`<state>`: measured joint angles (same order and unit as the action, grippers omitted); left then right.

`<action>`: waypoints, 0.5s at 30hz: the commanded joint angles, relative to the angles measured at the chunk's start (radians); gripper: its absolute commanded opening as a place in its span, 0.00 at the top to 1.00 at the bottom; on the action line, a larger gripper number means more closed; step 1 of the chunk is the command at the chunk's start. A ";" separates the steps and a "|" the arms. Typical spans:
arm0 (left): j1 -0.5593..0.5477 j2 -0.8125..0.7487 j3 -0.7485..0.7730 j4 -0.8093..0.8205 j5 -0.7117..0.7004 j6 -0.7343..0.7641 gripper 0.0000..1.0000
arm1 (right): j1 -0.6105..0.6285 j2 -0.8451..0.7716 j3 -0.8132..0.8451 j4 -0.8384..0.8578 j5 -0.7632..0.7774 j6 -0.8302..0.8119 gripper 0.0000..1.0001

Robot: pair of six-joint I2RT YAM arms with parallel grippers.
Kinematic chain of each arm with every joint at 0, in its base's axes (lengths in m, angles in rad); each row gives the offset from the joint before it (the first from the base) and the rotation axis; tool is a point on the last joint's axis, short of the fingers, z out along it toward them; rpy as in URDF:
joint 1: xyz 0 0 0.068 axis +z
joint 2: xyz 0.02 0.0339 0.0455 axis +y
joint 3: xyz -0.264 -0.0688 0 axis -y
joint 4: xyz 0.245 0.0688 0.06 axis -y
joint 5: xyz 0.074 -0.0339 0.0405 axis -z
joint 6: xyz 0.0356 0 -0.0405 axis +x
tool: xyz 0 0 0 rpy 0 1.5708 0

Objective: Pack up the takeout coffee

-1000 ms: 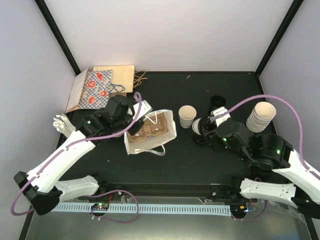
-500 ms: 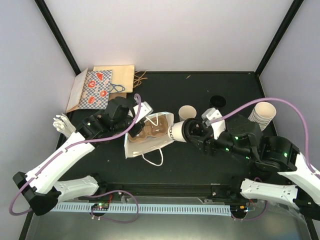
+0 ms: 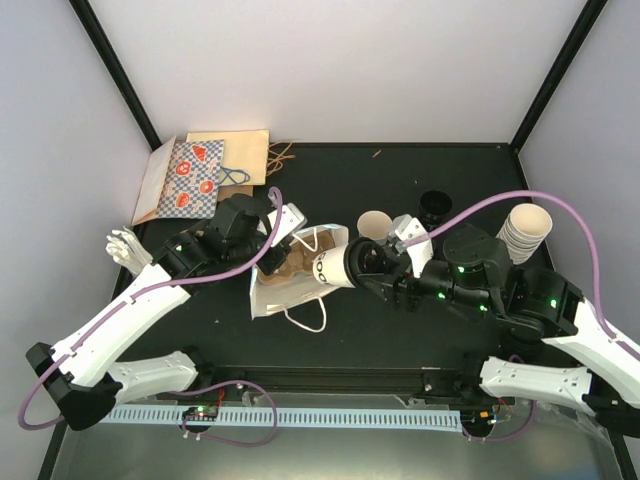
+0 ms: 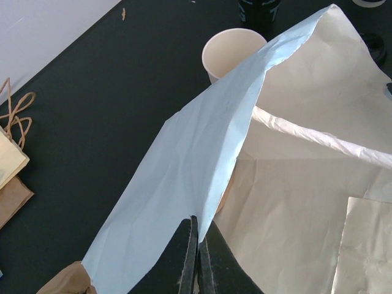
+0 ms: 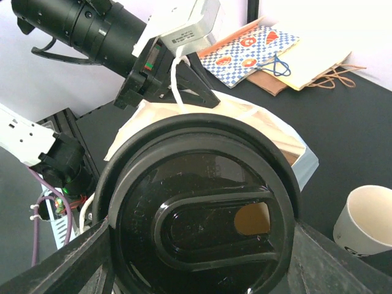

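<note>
The coffee cup (image 3: 328,268) is near the middle of the top view. It is tipped on its side, with its black lid (image 5: 202,214) facing right. Its white bottom end is at the open mouth of the light blue bag (image 3: 275,298), just to its left. The right gripper (image 3: 368,268) holds the cup, with one finger on each side of the lid. Inside the bag sits a brown cup carrier (image 3: 290,262). The left gripper (image 4: 197,257) has its fingers pressed together, pinching the bag's edge. An open cup (image 3: 375,225) with no lid stands just above the held cup. A stack of cups (image 3: 525,232) stands at the right. A patterned bag (image 3: 190,175) lies flat at the upper left.
</note>
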<state>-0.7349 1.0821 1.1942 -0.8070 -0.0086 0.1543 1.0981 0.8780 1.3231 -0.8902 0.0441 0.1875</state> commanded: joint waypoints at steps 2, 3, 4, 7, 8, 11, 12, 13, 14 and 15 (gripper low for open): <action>-0.008 0.009 0.039 0.002 0.023 -0.023 0.98 | 0.004 0.018 -0.020 0.049 -0.008 -0.017 0.52; -0.008 0.009 0.038 0.001 0.025 -0.025 0.98 | 0.007 0.023 -0.022 0.050 -0.003 -0.016 0.52; -0.008 0.009 0.038 0.001 0.026 -0.025 0.99 | 0.008 0.026 -0.022 0.051 0.000 -0.016 0.52; -0.009 0.010 0.035 0.002 0.027 -0.030 0.99 | 0.014 0.035 -0.024 0.060 0.008 -0.016 0.53; -0.009 0.010 0.034 0.002 0.028 -0.031 0.99 | 0.014 0.038 -0.024 0.061 0.014 -0.016 0.53; -0.009 0.009 0.033 0.002 0.033 -0.035 0.98 | 0.020 0.053 -0.022 0.061 0.036 -0.016 0.53; -0.009 0.010 0.033 0.001 0.036 -0.036 0.98 | 0.023 0.059 -0.022 0.060 0.045 -0.016 0.53; -0.009 0.009 0.033 0.001 0.036 -0.038 0.98 | 0.025 0.065 -0.022 0.060 0.056 -0.016 0.53; -0.009 0.008 0.033 0.003 0.036 -0.039 0.98 | 0.029 0.071 -0.022 0.061 0.065 -0.015 0.54; -0.009 0.008 0.033 0.003 0.036 -0.040 0.98 | 0.032 0.080 -0.022 0.061 0.073 -0.015 0.54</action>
<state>-0.7353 1.0824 1.1942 -0.8070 0.0032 0.1349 1.1156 0.9394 1.3025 -0.8562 0.0666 0.1810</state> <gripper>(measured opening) 0.019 0.708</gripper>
